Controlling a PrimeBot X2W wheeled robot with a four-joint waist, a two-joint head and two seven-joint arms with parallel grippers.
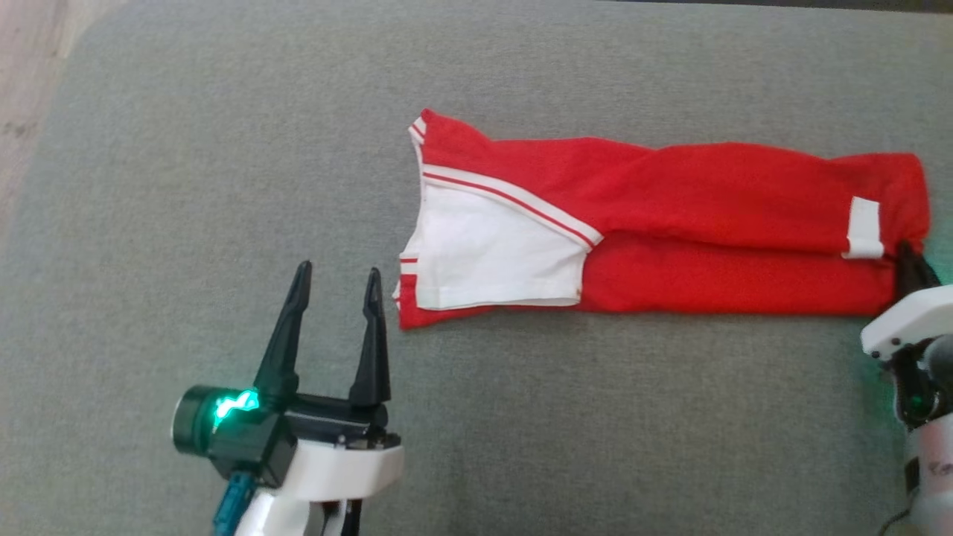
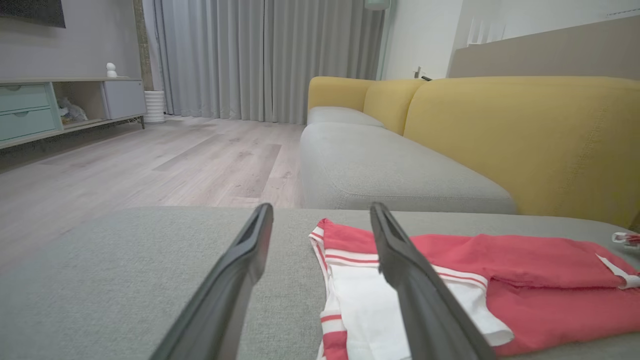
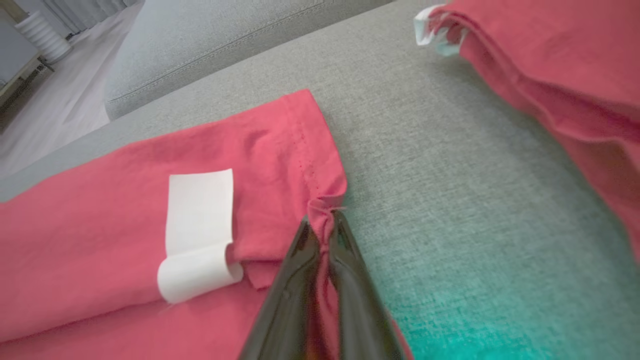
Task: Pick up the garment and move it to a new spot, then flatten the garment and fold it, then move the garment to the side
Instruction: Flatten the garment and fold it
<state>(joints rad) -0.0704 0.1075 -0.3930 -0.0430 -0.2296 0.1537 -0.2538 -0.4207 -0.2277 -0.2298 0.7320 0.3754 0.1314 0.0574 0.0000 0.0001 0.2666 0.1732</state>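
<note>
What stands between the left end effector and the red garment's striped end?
Nothing visible. Just bare grey cushion lies between the open left end effector and the red garment at its white-striped end. The right end effector is shut on the hem at the opposite end.

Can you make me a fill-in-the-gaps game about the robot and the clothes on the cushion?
The garment is mostly ___ with white parts.
The right gripper is ___ on the garment's corner.
The left gripper is ___ and holds nothing.
The cushion under the garment is coloured ___.
Missing words: red, shut, open, grey.
</note>
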